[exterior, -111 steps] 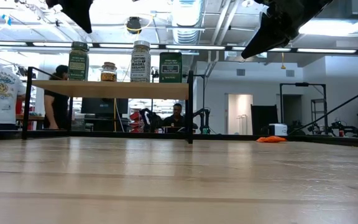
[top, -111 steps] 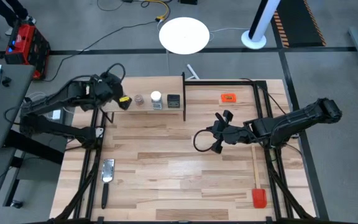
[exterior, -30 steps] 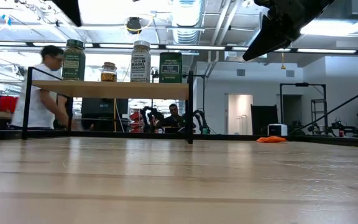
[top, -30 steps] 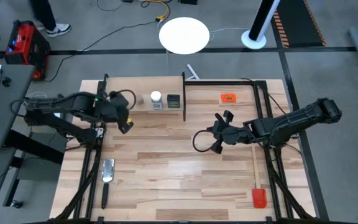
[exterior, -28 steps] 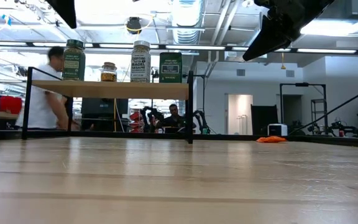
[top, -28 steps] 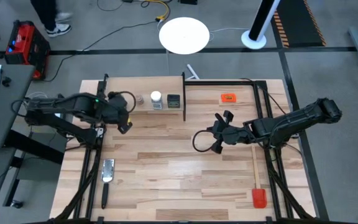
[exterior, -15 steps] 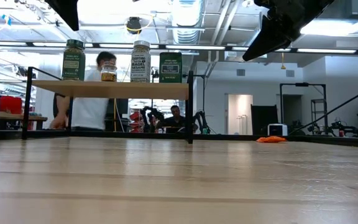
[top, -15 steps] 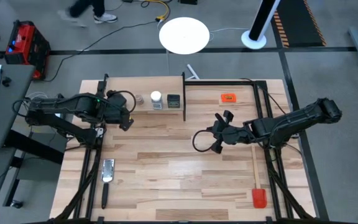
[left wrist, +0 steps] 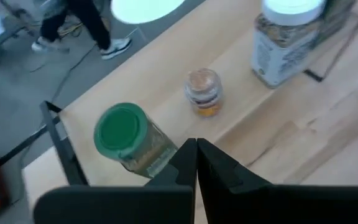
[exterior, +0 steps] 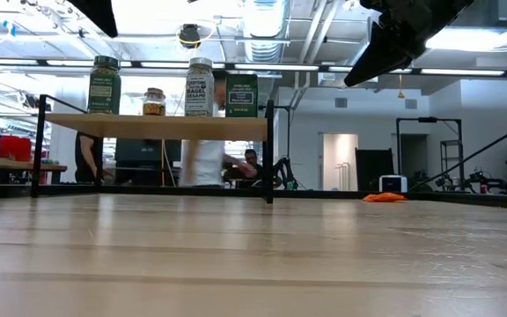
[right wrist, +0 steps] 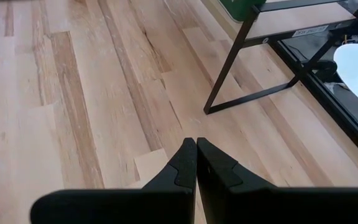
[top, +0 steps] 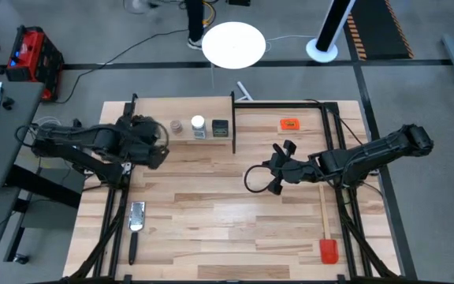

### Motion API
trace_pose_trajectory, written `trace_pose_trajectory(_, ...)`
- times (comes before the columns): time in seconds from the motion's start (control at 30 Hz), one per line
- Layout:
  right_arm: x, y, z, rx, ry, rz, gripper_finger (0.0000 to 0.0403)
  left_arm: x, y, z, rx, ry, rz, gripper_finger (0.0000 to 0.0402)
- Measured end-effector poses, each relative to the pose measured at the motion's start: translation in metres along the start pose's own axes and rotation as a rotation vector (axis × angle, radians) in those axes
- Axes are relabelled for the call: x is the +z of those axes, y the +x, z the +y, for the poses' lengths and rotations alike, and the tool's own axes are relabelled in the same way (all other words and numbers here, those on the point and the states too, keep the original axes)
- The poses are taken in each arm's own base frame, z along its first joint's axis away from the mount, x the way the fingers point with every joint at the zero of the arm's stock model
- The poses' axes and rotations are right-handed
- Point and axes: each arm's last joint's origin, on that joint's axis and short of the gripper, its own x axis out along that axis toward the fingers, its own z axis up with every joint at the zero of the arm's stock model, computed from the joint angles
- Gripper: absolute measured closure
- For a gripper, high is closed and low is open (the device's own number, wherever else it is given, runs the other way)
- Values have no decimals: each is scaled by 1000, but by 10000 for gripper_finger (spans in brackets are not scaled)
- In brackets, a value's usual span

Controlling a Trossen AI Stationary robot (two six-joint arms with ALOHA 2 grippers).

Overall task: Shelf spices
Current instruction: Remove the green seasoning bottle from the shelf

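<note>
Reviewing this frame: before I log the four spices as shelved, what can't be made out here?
- green-lidded jar: high view, hidden under the left gripper.
- black tin: a passing person blurs behind it in the low view; only a green corner shows in the right wrist view.
- Jar labels: too small to read overhead.
- right gripper: low view cuts it off at the top edge.

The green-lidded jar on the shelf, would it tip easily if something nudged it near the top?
Probably yes: the green-lidded jar stands tall and narrow on the shelf. It looks full, so likely fairly heavy. Once on its round side, it could roll off.
</note>
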Motion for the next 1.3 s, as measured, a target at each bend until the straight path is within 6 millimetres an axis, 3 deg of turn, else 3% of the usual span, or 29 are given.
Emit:
trace_pose_trajectory(0.33,-24,9,-2,-20,-5,58,388,-29,-20,22,-247,-54,-91,401)
trace_pose_trajectory(0.53,-23,10,-1,-14,-3,42,388,-47,-15,23,-463,-6,-53,401)
trace_pose_trajectory(0.8,-19,10,0,-3,-16,0,388,-73,6,37,-391,-85,-4,401)
trace_pose_trajectory(1.07,-18,10,0,-1,-10,-10,388,-72,5,58,-325,-170,-161,402)
trace_pose_trajectory(1.3,-18,10,0,0,-11,-11,388,-73,4,68,-337,-218,-178,402)
